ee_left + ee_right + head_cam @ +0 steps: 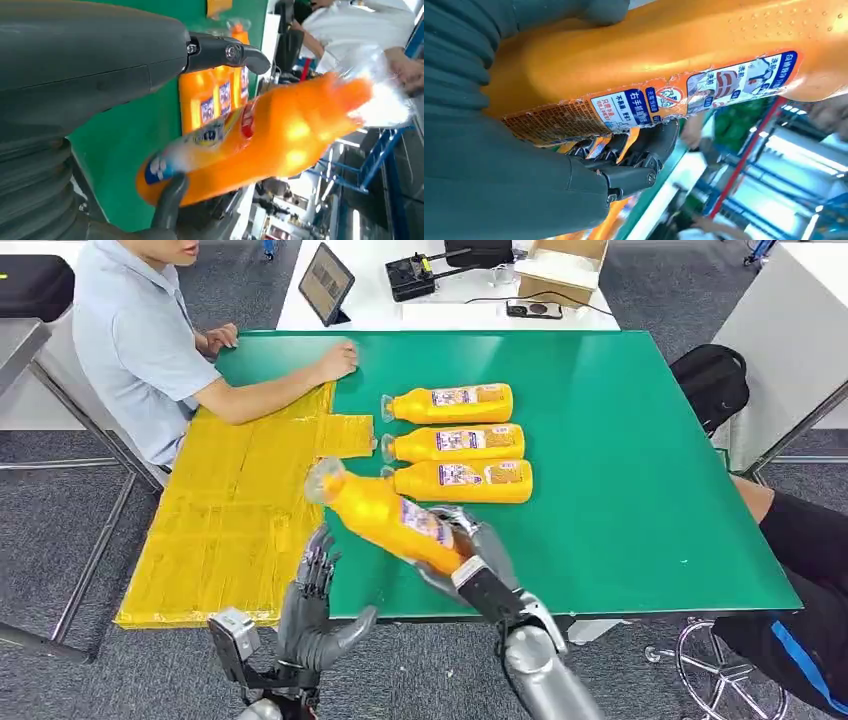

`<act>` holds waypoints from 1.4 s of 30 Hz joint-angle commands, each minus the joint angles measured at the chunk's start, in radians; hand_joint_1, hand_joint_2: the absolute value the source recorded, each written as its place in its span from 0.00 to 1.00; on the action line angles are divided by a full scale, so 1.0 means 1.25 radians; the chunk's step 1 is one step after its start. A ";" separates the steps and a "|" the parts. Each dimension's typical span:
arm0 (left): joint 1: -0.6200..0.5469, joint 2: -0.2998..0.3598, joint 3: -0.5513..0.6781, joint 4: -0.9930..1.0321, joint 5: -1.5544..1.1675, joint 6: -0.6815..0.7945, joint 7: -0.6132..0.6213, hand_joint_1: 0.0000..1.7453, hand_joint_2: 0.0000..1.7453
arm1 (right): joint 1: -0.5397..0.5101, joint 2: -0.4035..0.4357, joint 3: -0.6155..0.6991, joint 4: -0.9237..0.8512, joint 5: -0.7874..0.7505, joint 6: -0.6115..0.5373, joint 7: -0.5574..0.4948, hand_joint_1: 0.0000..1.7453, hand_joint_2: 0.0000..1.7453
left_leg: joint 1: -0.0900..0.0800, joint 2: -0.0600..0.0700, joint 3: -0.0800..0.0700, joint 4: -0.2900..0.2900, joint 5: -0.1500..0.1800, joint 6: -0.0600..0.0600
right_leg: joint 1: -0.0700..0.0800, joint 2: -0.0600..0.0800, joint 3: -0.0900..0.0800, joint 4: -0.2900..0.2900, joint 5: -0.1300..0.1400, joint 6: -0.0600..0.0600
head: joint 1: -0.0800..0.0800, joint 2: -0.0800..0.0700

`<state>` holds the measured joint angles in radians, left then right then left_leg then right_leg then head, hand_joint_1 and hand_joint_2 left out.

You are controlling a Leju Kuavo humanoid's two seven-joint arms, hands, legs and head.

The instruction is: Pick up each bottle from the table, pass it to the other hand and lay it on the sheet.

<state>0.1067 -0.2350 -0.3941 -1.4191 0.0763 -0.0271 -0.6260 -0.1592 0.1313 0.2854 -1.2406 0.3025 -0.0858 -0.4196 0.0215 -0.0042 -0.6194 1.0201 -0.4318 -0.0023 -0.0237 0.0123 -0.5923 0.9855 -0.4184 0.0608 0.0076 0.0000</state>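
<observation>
The robot's right hand (470, 550) grips an orange plastic bottle (385, 515) by its lower body, fingers wrapped around the label. The bottle is held clear above the near edge of the green table (640, 500), tilted with its clear cap end pointing up and toward the yellow sheet (230, 520). The left hand (315, 600) waits just beside the bottle, palm turned toward it, fingers apart and holding nothing. I cannot tell whether it touches the bottle yet.

Three more orange bottles lie on their sides in a neat row in the middle of the table — the far bottle (450, 403), the middle bottle (455, 443) and the near bottle (463, 481), all with caps pointing toward the sheet.

The held bottle looks full of orange liquid, so it is likely fairly heavy for its size. Its body is smooth, glossy and rigid enough to hold shape, with a dimpled patch and a paper label that should give some grip. The neck narrows toward the cap. The free upper body, just below the neck, looks like the sensible place for the left hand to take hold. Being rounded, it may roll once laid down.

The sheet is crinkled, shiny yellow film covering the table's left part. A person (140, 340) in a pale shirt sits at the far corner, one hand resting near the sheet's edge.
</observation>
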 commanded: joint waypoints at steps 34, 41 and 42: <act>-0.045 -0.004 0.038 -0.011 0.202 -0.168 0.043 1.00 1.00 | -0.028 0.050 0.215 0.125 0.011 0.029 -0.008 0.00 1.00 | 0.000 0.000 0.004 -0.002 0.000 0.001 | 0.001 -0.001 0.004 -0.002 0.000 -0.002 | 0.000 0.000; -0.033 -0.007 0.054 0.003 0.223 -0.195 0.080 1.00 1.00 | -0.002 0.049 0.187 0.070 0.059 -0.045 -0.026 0.00 0.00 | 0.000 0.000 0.003 -0.001 -0.001 0.001 | 0.001 -0.001 0.003 -0.001 -0.001 -0.002 | 0.000 0.000; -0.033 -0.009 0.057 0.005 0.216 -0.177 0.085 1.00 1.00 | 0.007 0.046 0.187 0.048 0.072 -0.063 -0.039 0.00 0.00 | 0.000 -0.001 0.002 -0.001 0.000 0.001 | 0.000 -0.001 0.002 -0.001 0.000 -0.001 | 0.000 0.000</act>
<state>0.0845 -0.2564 -0.3246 -1.4740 0.3571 -0.2704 -0.5425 -0.1566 0.2106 0.5310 -1.1872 0.3411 -0.0851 -0.4395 0.0215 -0.0041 -0.6201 1.0202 -0.4317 -0.0023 -0.0238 0.0123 -0.5930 0.9854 -0.4184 0.0608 0.0076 0.0000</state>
